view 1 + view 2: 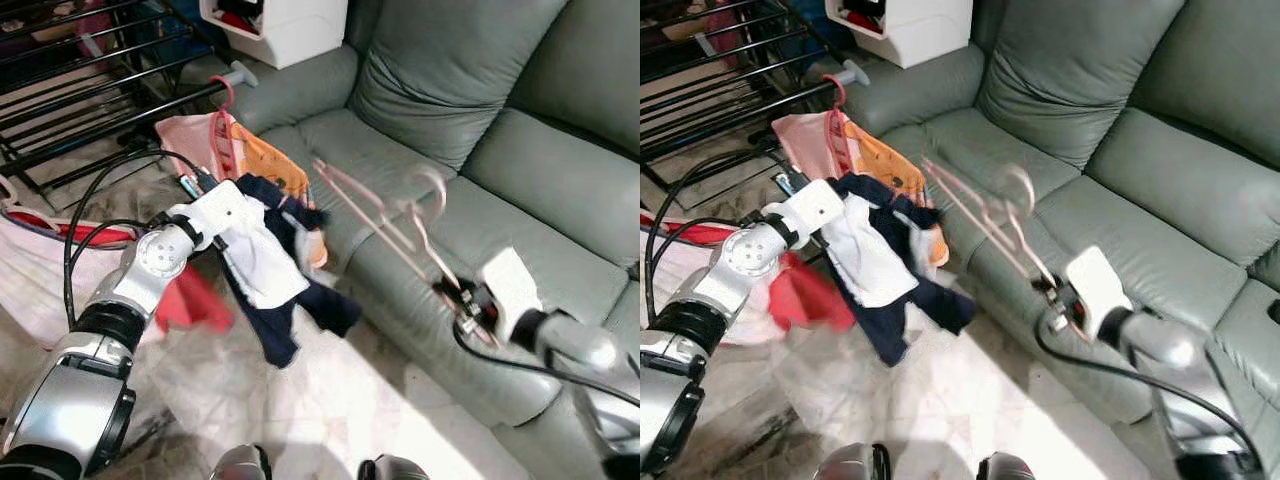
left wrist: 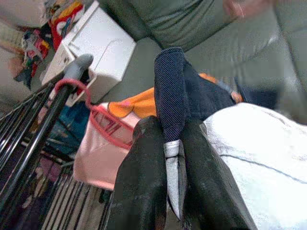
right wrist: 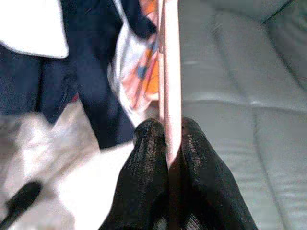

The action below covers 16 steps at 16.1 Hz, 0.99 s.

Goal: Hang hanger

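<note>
My right gripper [image 3: 168, 127] is shut on the lower end of a pale pink hanger [image 1: 385, 215], which it holds up over the front of the sofa with the hook [image 1: 430, 185] uppermost. My left gripper [image 2: 169, 125] is shut on a navy and white garment [image 1: 270, 270] that hangs below it, just beneath the black drying rack bar [image 1: 130, 115]. A red hanger [image 1: 222, 100] hangs near the bar's end and carries a pink and orange garment [image 1: 260, 160]. The pink hanger is bare and is about a hand's width to the right of the held garment.
A grey-green leather sofa [image 1: 480, 170] fills the right and back. A white cabinet [image 1: 290, 25] stands behind the rack's end. Red cloth [image 1: 195, 300] and pale laundry [image 1: 40, 280] hang under the left arm above the tiled floor [image 1: 330, 400].
</note>
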### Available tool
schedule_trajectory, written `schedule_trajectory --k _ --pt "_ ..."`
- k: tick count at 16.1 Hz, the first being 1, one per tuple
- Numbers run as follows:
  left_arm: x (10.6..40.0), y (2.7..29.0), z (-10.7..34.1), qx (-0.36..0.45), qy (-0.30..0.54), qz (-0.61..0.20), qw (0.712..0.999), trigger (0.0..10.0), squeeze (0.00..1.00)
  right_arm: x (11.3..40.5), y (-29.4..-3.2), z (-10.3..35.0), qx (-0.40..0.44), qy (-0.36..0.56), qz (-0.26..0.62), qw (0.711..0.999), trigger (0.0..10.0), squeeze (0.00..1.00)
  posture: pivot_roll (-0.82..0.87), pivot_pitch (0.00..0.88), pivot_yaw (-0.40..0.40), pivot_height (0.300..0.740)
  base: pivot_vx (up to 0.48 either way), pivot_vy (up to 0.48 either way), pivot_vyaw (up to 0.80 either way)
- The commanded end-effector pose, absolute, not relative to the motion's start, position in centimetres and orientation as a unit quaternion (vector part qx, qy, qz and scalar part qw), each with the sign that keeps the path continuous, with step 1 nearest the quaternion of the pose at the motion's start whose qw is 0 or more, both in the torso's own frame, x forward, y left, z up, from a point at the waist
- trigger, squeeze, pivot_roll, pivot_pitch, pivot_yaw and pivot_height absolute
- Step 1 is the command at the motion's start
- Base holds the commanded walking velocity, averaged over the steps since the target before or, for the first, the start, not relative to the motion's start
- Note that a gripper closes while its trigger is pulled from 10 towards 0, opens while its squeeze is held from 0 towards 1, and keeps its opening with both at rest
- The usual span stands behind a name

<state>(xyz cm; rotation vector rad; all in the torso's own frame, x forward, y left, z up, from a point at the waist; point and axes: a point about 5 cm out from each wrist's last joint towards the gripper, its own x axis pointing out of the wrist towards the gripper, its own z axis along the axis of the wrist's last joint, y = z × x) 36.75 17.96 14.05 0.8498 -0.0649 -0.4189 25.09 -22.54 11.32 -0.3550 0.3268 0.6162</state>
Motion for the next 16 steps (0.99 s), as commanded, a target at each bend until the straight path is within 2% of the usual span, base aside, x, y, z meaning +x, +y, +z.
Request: schedule_trajectory --k 1,3,4,6,8,11,12,13,16 --pt "37.1 17.6 15.3 0.41 -0.069 -0.203 0.887 10.0 0.0 24.8 -23.4 11.7 -0.201 0.171 0.319 0.91 10.0 0.0 -0.12 0.046 0.053 0.74 0.0 0.0 0.0" --pt "36.9 17.2 15.6 0.428 -0.093 -0.222 0.871 10.0 0.0 24.2 -23.9 11.6 -0.192 0.197 0.344 0.898 10.0 0.0 -0.12 0.046 0.053 0.74 0.0 0.0 0.0" --pt "36.5 16.9 15.8 0.413 -0.111 -0.258 0.866 10.0 0.0 23.7 -24.3 11.4 -0.188 0.221 0.364 0.885 10.0 0.0 -0.12 0.04 0.052 0.74 0.0 0.0 0.0" --pt "36.3 16.8 16.1 0.412 -0.125 -0.275 0.86 10.0 0.0 23.0 -24.6 10.9 -0.19 0.248 0.394 0.864 10.0 0.0 -0.11 0.036 0.049 0.74 0.0 0.0 0.0" --pt "35.9 16.7 15.9 0.419 -0.129 -0.304 0.846 10.0 0.0 22.8 -24.7 10.8 -0.178 0.257 0.404 0.86 10.0 0.0 -0.11 0.032 0.051 0.74 0.0 0.0 0.0" --pt "36.1 17.1 16.7 0.439 -0.142 -0.303 0.834 10.0 0.0 22.0 -24.7 11.1 -0.166 0.264 0.434 0.845 10.0 0.0 -0.11 0.027 0.055 0.74 0.0 0.0 0.0" --pt "36.3 17.5 16.8 0.456 -0.141 -0.292 0.829 10.0 0.0 21.8 -24.7 11.5 -0.158 0.258 0.444 0.843 10.0 0.0 -0.11 0.027 0.055 0.74 0.0 0.0 0.0" --pt "36.6 18.1 16.9 0.484 -0.135 -0.268 0.822 10.0 0.0 22.2 -24.1 13.3 -0.131 0.209 0.458 0.854 10.0 0.0 -0.12 0.026 0.06 0.74 0.0 0.0 0.0" --pt "37.2 18.8 16.6 0.499 -0.113 -0.234 0.827 10.0 0.0 23.6 -23.8 17.7 -0.087 0.095 0.458 0.879 10.0 0.0 -0.12 0.022 0.067 0.74 0.0 0.0 0.0"
